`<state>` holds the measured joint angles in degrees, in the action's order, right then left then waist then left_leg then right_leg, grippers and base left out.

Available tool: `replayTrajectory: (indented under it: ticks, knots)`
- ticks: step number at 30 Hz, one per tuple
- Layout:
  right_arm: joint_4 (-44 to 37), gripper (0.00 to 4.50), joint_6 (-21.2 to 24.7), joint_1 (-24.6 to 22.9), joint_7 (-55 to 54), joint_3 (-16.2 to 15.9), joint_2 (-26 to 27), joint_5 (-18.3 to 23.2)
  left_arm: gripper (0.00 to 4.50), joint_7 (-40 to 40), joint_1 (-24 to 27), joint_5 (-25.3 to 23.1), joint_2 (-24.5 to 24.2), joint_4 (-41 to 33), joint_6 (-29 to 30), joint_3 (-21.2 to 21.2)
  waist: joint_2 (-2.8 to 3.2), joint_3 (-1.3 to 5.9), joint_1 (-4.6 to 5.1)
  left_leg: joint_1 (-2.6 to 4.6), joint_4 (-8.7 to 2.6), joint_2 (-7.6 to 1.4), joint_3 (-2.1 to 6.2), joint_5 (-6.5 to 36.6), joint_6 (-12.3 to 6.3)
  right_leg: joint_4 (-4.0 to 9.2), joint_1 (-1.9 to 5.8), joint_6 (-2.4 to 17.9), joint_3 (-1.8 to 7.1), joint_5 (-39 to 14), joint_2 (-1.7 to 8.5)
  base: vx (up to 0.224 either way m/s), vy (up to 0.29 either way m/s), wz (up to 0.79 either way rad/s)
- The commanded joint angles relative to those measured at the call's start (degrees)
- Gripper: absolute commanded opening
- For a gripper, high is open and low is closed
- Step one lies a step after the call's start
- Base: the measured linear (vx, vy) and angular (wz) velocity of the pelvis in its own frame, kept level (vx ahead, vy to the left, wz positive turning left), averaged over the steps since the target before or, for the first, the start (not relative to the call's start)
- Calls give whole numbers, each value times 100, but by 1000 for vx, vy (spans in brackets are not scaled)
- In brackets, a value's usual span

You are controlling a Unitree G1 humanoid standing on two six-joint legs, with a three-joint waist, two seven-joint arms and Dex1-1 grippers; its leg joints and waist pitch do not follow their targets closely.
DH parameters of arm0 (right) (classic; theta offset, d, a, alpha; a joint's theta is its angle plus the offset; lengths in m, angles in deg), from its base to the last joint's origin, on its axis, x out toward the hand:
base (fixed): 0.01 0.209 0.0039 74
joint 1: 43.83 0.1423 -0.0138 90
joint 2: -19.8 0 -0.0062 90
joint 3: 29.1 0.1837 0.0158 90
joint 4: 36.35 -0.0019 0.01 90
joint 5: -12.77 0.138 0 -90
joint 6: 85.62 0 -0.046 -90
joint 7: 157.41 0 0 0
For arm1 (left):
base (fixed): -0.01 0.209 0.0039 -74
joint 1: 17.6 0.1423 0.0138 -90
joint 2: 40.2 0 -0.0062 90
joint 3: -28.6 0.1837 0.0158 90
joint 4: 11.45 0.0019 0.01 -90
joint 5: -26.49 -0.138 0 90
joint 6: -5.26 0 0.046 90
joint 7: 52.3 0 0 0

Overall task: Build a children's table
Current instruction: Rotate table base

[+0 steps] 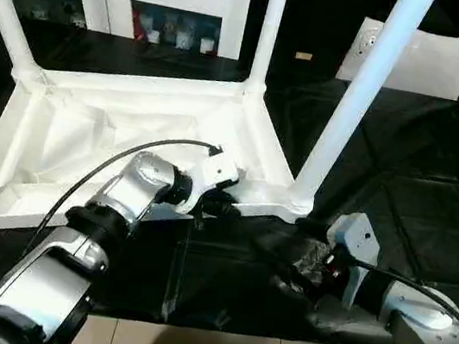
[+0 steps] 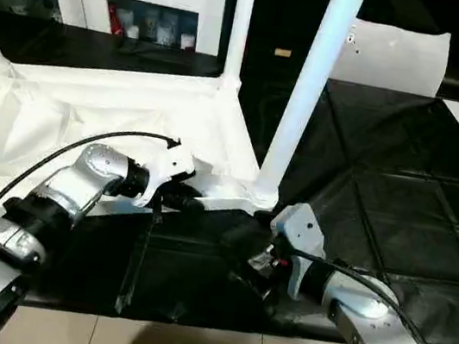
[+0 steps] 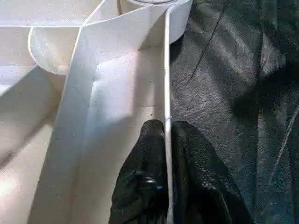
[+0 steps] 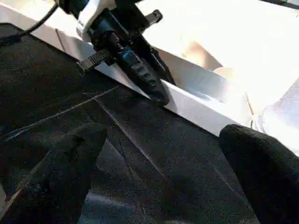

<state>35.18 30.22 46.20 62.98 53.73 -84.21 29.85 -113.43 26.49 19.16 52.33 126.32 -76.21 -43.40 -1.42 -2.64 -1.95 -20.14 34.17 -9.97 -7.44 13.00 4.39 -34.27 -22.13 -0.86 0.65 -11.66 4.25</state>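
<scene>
Tabletop (image 1: 84,149) rim clamped by left gripper (image 3: 166,140); right gripper (image 4: 159,177) gapes, legs (image 1: 359,97) cropped.

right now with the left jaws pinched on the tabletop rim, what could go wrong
1. The left gripper grips only the thin rim of the upside-down tabletop, so it may slip off if pulled.
2. The legs stand tall in their sockets, so tugging the rim could tip the table or loosen one.
3. The right gripper waits open nearby on the black sheet and could snag it.
</scene>
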Motion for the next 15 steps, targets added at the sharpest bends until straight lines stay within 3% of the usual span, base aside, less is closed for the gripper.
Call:
replayTrajectory:
  ticks: [1,5,6,9,13,15]
  knots:
    - [82,450,-64,-30,11,33,-39,-79,16,-43,-89,-62,-2,128,-58,69,-20,329,-15,-11,-370,-170,-72,63,-444,257,341,1558,82,485,246,0,0,0]
    - [132,450,-113,-21,14,24,-17,-83,5,-70,-138,-29,9,321,-198,35,-32,326,-20,-15,-372,-165,-74,128,-422,270,343,1556,83,345,243,0,0,0]
    - [153,450,-139,-10,13,38,0,-71,5,-116,-103,8,-11,319,-236,-1,-59,324,-19,-22,-375,-168,-74,122,-422,269,349,1547,83,345,247,0,0,0]
    - [192,450,-174,4,13,70,14,-54,5,-231,-40,74,-76,283,-300,-39,-37,325,-22,-19,-373,-172,-70,96,-435,259,345,1552,82,369,250,0,0,0]
    - [346,450,-311,-1,-23,210,-17,-68,5,-804,325,405,-390,-93,-723,-219,-42,320,15,-35,-387,-173,-74,145,-435,260,347,1561,82,334,249,0,0,0]
    - [392,450,-332,-11,-13,283,-43,-43,5,-1005,553,491,-599,-402,-693,-246,-40,309,21,-26,-398,-183,-82,321,-417,276,334,1532,86,42,253,0,0,0]
